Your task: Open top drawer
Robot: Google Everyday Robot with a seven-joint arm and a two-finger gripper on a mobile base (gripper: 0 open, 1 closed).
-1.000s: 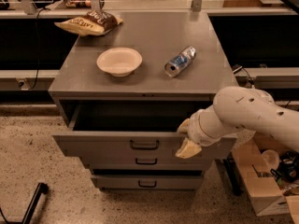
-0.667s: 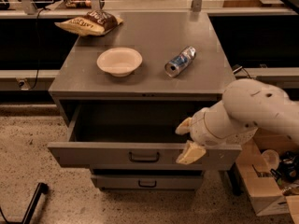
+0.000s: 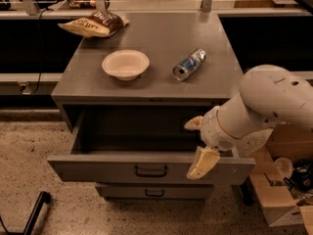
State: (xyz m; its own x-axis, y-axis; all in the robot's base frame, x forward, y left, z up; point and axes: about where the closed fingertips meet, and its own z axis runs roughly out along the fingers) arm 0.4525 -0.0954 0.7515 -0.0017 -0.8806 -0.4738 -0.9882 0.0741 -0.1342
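I saw the top drawer (image 3: 146, 166) standing well out from under the worktop's (image 3: 161, 38) front edge, its deep grey inside bare to view and its dark handle (image 3: 150, 171) mid-front; the pincer (image 3: 199, 143) sat at the drawer's right end, below the worktop's front right corner, on a thick white arm (image 3: 264, 104) coming in from the right; its cream fingers (image 3: 203, 163) were spread, one back over the drawer's inside and the other down across the front panel, so the panel's top edge lay between them; on the worktop, a bag (image 3: 95, 24) lay at the back left corner, a bowl (image 3: 125, 64) near the middle, a can (image 3: 189, 65) on its side just right of it; a lower drawer (image 3: 154, 192) showed beneath, closed.
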